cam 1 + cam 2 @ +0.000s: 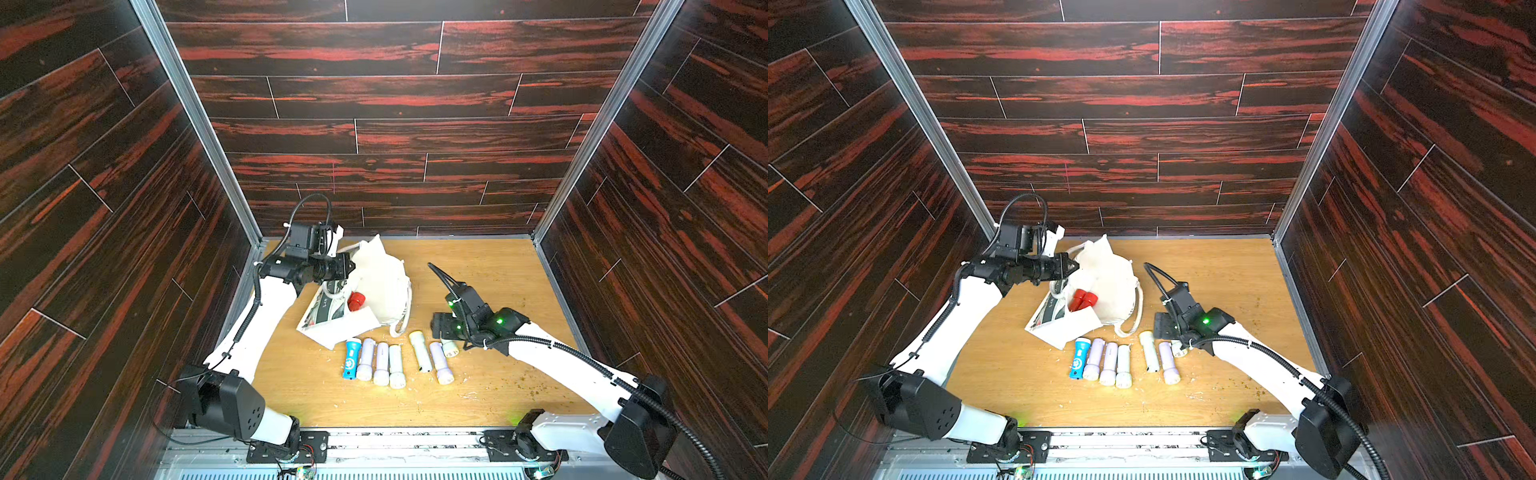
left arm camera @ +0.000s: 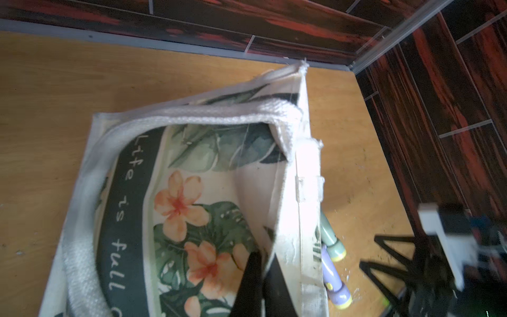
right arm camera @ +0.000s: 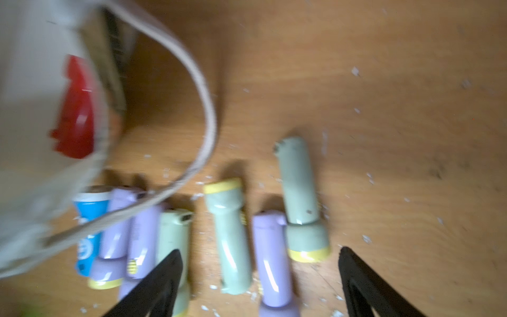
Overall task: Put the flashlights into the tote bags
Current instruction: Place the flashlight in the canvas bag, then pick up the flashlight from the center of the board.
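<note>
The left gripper [image 2: 262,260] has its jaws closed on the rim of the bag [image 1: 384,278], which it holds lifted, so the mouth gapes. The bag lies on the table [image 1: 498,282], left of centre and towards the back wall. 2 red flashlights [image 1: 1082,300] sit inside its mouth. In front of the bag, 7 more lie on the table in a row. First comes the blue flashlight [image 1: 351,358], with 3 pale flashlights [image 1: 381,363] packed just beside it. After a gap come 3 more pale flashlights [image 1: 440,362]. The right gripper [image 3: 260,251] hangs low over this last group with its jaws wide apart, and it holds nothing.
</note>
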`<state>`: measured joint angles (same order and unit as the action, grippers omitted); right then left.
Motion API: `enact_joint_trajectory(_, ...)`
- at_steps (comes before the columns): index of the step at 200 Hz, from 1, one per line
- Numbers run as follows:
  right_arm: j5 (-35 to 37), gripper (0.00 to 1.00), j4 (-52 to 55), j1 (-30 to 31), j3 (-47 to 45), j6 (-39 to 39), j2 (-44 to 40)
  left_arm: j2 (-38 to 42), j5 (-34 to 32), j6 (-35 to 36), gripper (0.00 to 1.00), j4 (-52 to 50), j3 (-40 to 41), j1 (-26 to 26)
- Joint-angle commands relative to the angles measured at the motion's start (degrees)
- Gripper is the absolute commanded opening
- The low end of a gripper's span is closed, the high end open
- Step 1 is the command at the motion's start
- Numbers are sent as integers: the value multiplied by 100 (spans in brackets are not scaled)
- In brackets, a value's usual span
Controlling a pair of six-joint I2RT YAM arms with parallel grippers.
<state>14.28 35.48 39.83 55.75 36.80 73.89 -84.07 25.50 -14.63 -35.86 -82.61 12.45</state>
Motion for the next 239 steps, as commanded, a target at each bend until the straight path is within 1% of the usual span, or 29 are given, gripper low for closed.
enact_joint_trajectory(1, -317, 87, 342, -233, 47, -33, 167, 292, 181, 388, 0, 37, 146, -24)
enact_joint_trajectory(24, -293, 84, 540, -295, 222, -181, 514, 414, 72, 596, 0, 17, 260, -25)
enact_joint_trajectory(41, -303, 80, 664, -372, 330, -267, 778, 486, -74, 717, 0, 12, 319, -24)
enact_joint_trajectory(70, -415, 76, 649, -479, 423, -389, 1100, 566, -336, 888, 0, -23, 426, -17)
enact_joint_trajectory(98, -470, 74, 559, -508, 515, -453, 1406, 645, -759, 988, 0, -33, 550, 36)
enact_joint_trajectory(135, -430, 67, 578, -543, 774, -402, 1878, 652, -1296, 1111, 0, -94, 604, 169)
enact_joint_trajectory(175, -274, 62, 791, -555, 1066, -436, 2383, 647, -1661, 1165, 0, -113, 632, 260)
enact_joint_trajectory(196, -224, 61, 857, -557, 1141, -465, 2557, 623, -2061, 1156, 0, -124, 641, 276)
enact_joint_trajectory(239, -233, 61, 872, -559, 1194, -490, 2794, 501, -3204, 1068, 0, -144, 625, 285)
